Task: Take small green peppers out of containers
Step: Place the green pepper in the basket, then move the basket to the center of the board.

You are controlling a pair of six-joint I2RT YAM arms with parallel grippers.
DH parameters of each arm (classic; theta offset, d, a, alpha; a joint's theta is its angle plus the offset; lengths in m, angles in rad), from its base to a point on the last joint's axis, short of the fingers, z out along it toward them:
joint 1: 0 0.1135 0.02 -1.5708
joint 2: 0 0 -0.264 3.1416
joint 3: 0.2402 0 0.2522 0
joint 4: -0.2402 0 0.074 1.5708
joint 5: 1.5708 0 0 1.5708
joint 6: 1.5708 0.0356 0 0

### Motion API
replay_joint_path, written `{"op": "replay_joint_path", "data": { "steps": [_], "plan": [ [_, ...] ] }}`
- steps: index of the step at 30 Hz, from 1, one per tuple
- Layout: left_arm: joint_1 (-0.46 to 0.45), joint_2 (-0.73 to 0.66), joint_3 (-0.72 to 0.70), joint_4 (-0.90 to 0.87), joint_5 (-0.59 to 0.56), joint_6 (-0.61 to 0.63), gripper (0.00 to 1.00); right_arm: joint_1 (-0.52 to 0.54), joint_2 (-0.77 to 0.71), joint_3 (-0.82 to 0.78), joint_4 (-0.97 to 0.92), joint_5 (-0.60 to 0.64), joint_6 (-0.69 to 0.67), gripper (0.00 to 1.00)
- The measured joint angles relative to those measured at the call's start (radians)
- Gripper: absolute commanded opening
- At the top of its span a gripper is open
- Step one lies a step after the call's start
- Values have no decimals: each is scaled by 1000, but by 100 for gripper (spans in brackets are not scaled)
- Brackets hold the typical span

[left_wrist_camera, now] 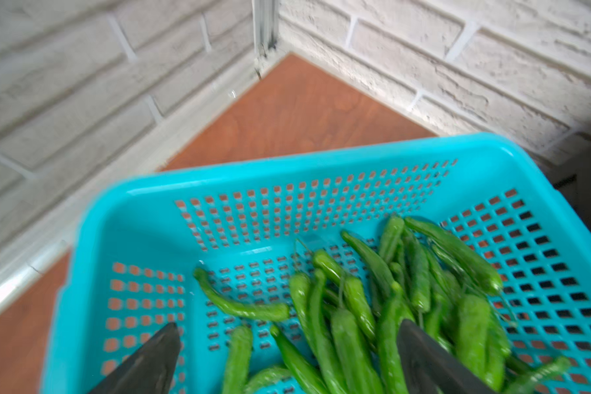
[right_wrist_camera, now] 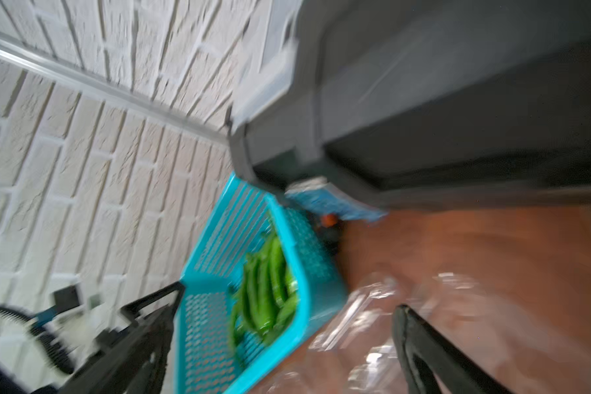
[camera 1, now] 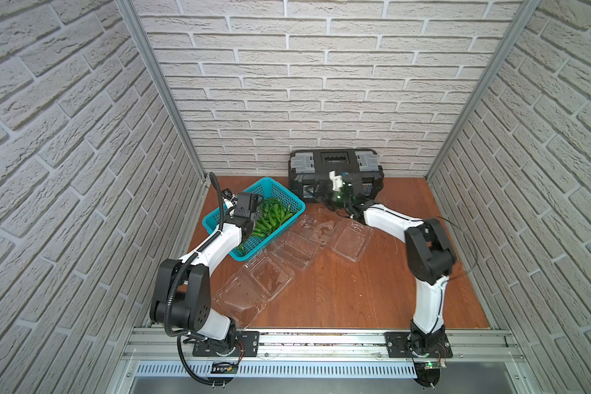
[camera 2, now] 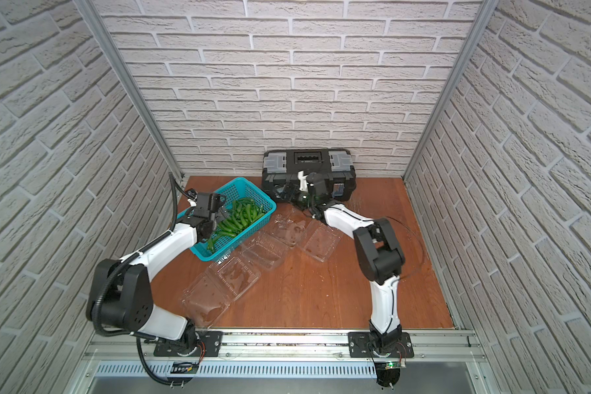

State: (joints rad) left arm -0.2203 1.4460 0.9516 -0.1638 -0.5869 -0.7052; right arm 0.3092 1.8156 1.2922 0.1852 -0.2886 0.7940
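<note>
Many small green peppers (camera 1: pixel 270 218) (camera 2: pixel 239 218) lie heaped in a teal basket (camera 1: pixel 297 201). Three clear containers, one near the front (camera 1: pixel 253 286), one in the middle (camera 1: pixel 297 245) and one further right (camera 1: pixel 350 238), lie open on the wooden table, and I see no peppers in them. My left gripper (camera 1: pixel 255 221) (left_wrist_camera: pixel 289 324) hangs open just above the peppers (left_wrist_camera: pixel 355 307), nothing between its fingers. My right gripper (camera 1: pixel 316 196) (right_wrist_camera: pixel 291 296) is open and empty in front of the toolbox, above the clear plastic and the basket's right corner. The right wrist view is blurred.
A black toolbox (camera 1: pixel 335 160) (right_wrist_camera: pixel 423 102) with grey latches stands against the back wall, right of the basket (left_wrist_camera: pixel 287 163). Brick-patterned walls close in the table on three sides. The arms' bases sit on a metal rail (camera 1: pixel 321 341) along the front edge.
</note>
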Motion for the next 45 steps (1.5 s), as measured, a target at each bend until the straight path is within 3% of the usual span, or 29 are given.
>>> {"op": "replay_joint_path", "data": {
  "steps": [5, 8, 14, 17, 21, 32, 40, 45],
  "plan": [
    [27, -103, -72, 127, -85, 172, 98, -63, -282, -137, -97, 343, -286, 100],
    [98, -195, -134, 190, -115, 239, 98, -84, -397, -223, -123, 531, -418, 100],
    [316, -365, -300, 230, -154, 271, 98, -266, -426, -396, -203, 694, -522, 100],
    [343, -373, -403, 275, -156, 312, 98, -330, -375, -464, -208, 705, -530, 100],
    [341, -310, -475, 292, -137, 340, 98, -331, -310, -520, -179, 691, -560, 100],
    [251, -196, -604, 590, -155, 356, 98, -329, -300, -653, 68, 621, -637, 99],
    [245, -13, -615, 922, -142, 454, 99, -324, -312, -668, 132, 579, -666, 99],
    [226, 60, -571, 957, -78, 531, 98, -319, -320, -678, 152, 568, -679, 99]
  ]
}}
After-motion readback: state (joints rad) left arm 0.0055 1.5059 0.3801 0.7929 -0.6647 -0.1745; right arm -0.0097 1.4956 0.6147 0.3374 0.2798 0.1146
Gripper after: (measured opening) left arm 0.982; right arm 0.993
